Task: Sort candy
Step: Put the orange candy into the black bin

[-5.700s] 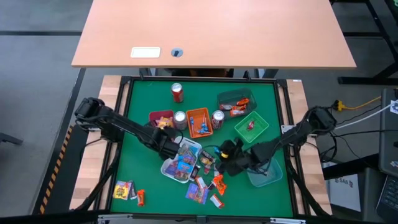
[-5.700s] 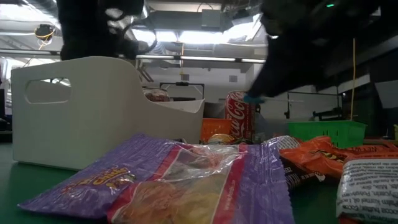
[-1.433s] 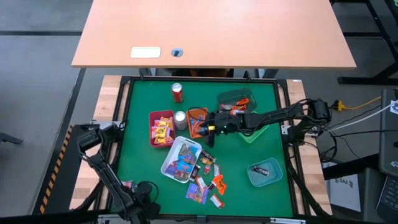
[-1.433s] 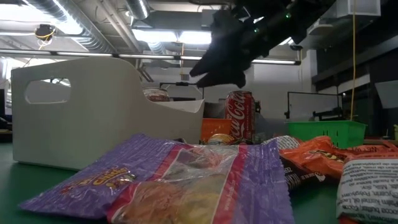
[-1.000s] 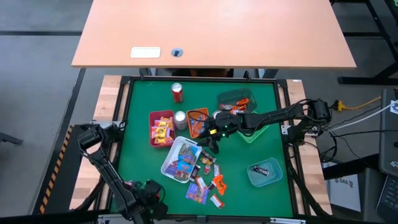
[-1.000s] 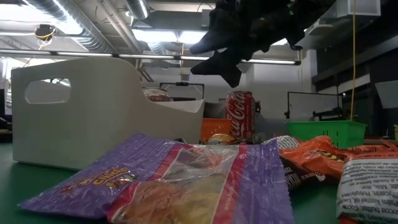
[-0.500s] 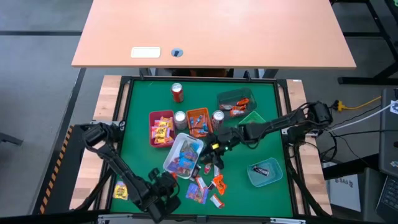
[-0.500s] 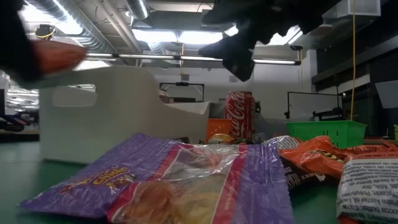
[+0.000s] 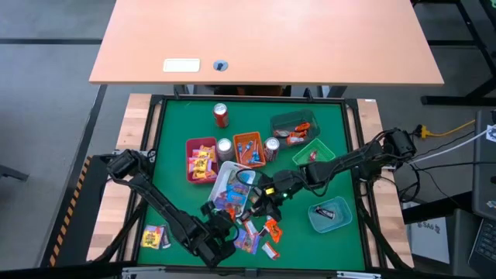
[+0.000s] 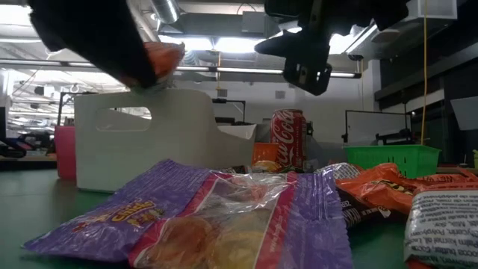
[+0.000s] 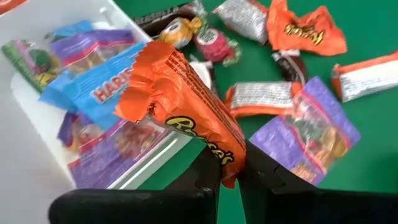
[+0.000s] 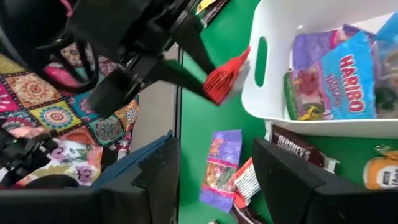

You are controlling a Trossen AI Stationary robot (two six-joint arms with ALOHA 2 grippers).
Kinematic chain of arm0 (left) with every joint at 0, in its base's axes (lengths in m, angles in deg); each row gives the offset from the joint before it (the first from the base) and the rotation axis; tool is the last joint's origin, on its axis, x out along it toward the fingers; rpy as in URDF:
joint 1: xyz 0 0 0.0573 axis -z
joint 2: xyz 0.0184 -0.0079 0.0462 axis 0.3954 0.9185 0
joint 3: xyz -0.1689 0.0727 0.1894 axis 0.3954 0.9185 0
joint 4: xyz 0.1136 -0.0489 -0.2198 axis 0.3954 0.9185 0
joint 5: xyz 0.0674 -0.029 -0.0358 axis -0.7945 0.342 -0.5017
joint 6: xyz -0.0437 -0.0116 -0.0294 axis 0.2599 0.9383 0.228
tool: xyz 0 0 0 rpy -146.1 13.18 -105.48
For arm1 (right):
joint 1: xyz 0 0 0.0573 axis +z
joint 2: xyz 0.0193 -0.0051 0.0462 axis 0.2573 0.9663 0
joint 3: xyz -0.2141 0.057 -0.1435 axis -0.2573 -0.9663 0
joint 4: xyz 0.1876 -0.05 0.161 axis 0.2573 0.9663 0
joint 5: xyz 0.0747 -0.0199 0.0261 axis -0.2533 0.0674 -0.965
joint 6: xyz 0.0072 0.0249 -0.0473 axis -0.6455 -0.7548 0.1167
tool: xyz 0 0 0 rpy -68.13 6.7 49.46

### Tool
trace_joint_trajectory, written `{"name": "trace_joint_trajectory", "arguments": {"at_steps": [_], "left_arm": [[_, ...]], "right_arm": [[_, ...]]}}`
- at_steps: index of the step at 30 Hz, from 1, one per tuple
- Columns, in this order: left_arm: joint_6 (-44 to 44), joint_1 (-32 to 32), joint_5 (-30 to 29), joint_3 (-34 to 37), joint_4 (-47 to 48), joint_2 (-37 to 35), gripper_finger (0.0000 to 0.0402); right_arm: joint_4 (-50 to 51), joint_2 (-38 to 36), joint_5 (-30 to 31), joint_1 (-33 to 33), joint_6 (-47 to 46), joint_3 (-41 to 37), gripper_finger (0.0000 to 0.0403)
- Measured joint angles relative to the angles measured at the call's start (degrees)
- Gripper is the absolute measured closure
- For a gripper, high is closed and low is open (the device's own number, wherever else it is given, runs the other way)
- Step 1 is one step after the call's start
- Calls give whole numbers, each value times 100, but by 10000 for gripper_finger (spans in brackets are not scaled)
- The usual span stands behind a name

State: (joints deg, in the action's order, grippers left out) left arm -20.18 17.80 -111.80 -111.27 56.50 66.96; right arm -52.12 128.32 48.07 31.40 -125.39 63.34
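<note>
My left gripper (image 11: 233,177) is shut on an orange Reese's candy (image 11: 186,106). It hangs over the near rim of a white tray (image 9: 221,172) that holds blue and purple candy packs. In the high view that gripper (image 9: 225,229) is near the table's front, beside the loose candy (image 9: 260,232) lying flat on the green mat. My right gripper (image 9: 263,203) hovers open above the loose candy, just right of the white tray, with nothing between its fingers (image 12: 155,177). My left gripper pinches one end of the orange wrapper (image 11: 227,158) between its two fingers. The fingers slant downward from the table's near left. The rest of the wrapper sticks out beyond the fingertips, lifted clear of the mat and the tray.
A pink tray (image 9: 188,161), an orange tray (image 9: 249,138), a green basket (image 9: 324,155), a dark tray (image 9: 294,118) and a clear tub (image 9: 314,221) stand around. Three cans (image 9: 221,115) (image 9: 225,147) (image 9: 272,147) stand among them. More candy (image 9: 155,236) lies near left.
My left gripper has swung along the near edge toward the table's right, carrying the orange candy and rolling its wrist. My right gripper has gone from above the trays toward the near edge and opened wider. The white tray has slid and turned toward the far right.
</note>
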Motion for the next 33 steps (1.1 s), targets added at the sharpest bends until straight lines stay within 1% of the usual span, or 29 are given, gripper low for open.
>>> {"name": "trace_joint_trajectory", "arguments": {"at_steps": [2, 6, 10, 13, 21, 29, 33], "left_arm": [[-127, -14, -4, 0, -130, 0, 374], [-363, -12, -18, 0, -368, -2, 374], [-639, -11, -356, 0, -618, -2, 374], [-887, -47, -587, -2, -756, -2, 374], [-1256, -346, -637, -2, -1016, -2, 374], [-1384, -563, -637, -2, -1187, -2, 374], [-1504, -587, -716, -2, -1279, -2, 374]], "right_arm": [[1, 0, 70, 5, -3, 0, 203], [1, 0, 456, 5, -10, 0, 203], [-4, 0, 682, 5, -12, 0, 203], [-175, 0, 740, 5, -11, 0, 203], [-861, 0, 775, 5, -8, 0, 203], [-666, 0, 1347, 5, 34, 0, 203], [-399, 0, 1504, 5, 36, 0, 203]]}}
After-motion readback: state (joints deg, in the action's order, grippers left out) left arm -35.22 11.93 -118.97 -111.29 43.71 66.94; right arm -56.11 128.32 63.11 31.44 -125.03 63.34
